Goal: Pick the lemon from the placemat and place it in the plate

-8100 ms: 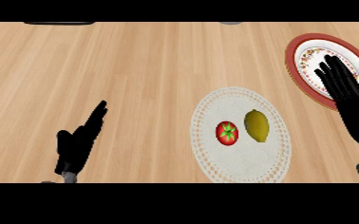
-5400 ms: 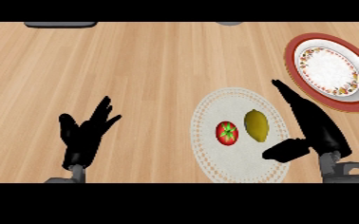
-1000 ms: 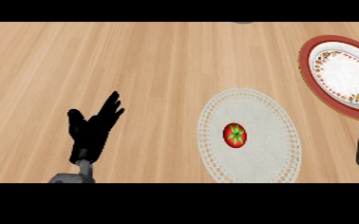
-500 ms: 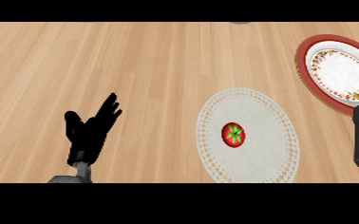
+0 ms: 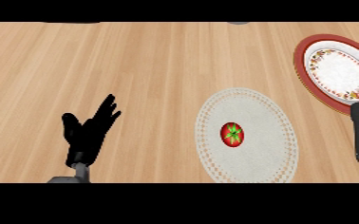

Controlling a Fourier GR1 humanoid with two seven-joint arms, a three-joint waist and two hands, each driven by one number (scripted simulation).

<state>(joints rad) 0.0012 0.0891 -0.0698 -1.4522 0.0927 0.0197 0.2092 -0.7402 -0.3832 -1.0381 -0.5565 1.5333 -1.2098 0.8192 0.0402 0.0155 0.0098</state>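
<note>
- In the head view, the left hand point(image 5: 88, 133) rested open at the lower left, fingers straight, holding nothing.
- Only a black sliver of the right hand point(image 5: 356, 135) showed at the right edge, just below the plate point(image 5: 300, 61); its grip could not be told.
- Where the lemon lay could not be told; the placemat point(image 5: 270, 137) bore a tomato point(image 5: 232, 134).

I have my left hand point(image 5: 88, 132) resting open, fingers straight and spread above its grey forearm point(image 5: 79, 173), while only a black sliver of my right hand point(image 5: 355, 135) shows.
</note>
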